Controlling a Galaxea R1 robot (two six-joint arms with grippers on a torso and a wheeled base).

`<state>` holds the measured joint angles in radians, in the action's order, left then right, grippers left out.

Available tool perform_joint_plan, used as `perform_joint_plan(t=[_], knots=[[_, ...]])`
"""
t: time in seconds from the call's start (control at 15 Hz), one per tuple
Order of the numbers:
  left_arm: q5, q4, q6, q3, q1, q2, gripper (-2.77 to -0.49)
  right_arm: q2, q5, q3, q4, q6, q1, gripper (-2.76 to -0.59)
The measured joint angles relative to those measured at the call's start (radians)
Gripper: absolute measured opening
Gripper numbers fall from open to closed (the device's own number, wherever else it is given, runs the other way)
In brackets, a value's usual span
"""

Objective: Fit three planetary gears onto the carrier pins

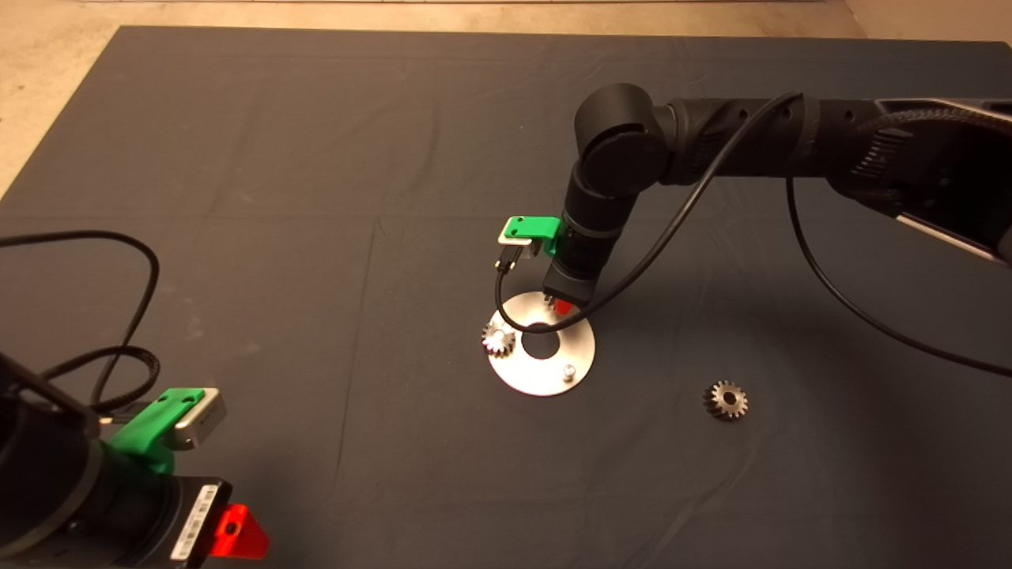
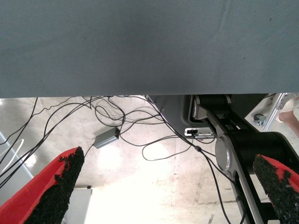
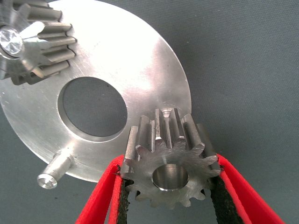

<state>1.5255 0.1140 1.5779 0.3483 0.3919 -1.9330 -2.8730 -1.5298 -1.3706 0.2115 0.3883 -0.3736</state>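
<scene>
A flat silvery disc point(image 1: 531, 373) point(image 3: 126, 70) with a central hole lies mid-mat. One planetary gear point(image 1: 499, 339) point(image 3: 35, 42) sits on a carrier pin at the disc's left side. A bare carrier pin point(image 1: 567, 369) point(image 3: 53, 170) stands at its near right. My right gripper point(image 1: 561, 306) point(image 3: 169, 186) hovers over the disc's far edge, shut on a second planetary gear point(image 3: 170, 161); the pin beneath it is hidden. A third gear point(image 1: 726, 400) lies loose on the mat to the right. My left gripper point(image 1: 237, 533) point(image 2: 163, 186) is parked open at the lower left.
The dark mat point(image 1: 316, 197) covers the table, with pale floor beyond its far edge. A black cable point(image 1: 672, 229) loops from the right arm down over the disc. In the left wrist view, cables point(image 2: 140, 130) and a small grey box point(image 2: 106, 138) lie on the floor.
</scene>
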Motion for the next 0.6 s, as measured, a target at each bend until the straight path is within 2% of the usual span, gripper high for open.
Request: perform_joint_plan(t=[0.6], knots=[[0.0, -0.002, 0.0, 0.0, 0.0, 0.0, -0.64, 0.0, 0.0, 0.002, 0.0, 0.0, 0.008, -2.34]])
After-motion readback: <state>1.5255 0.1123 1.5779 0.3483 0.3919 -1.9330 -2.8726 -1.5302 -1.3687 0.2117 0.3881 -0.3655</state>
